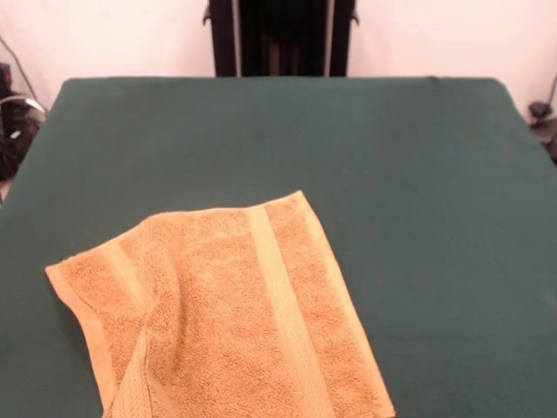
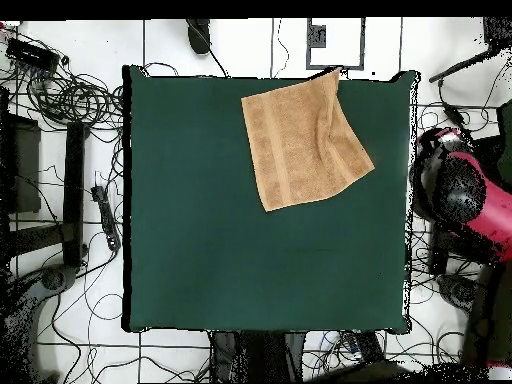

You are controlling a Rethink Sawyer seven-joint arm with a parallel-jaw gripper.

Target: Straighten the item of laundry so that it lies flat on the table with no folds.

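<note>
Pincer: cannot be picked out in either view, so its opening and whether it has hold of anything cannot be told. Only the red and black arm (image 2: 462,192) shows, in the overhead view. It is swung out past the table's side edge, clear of the green surface. With no pincer to reference, places are given against this arm.

Towel (image 1: 226,305): orange-tan terry, on the dark green table (image 1: 418,174). In the overhead view it sits in the table corner on the arm's side, apart from the arm, with green cloth and the table edge between them. One towel corner reaches the table's edge, away from the robot's base.

Lie of the towel: turned at an angle to the table edges. Most of it is flat. A raised ridge (image 1: 161,300) runs across the part nearest the arm, with a shadowed hollow beside it. One pale woven band (image 1: 283,305) lies straight on the flat part.

In the front view the towel runs off the bottom of the picture.
</note>
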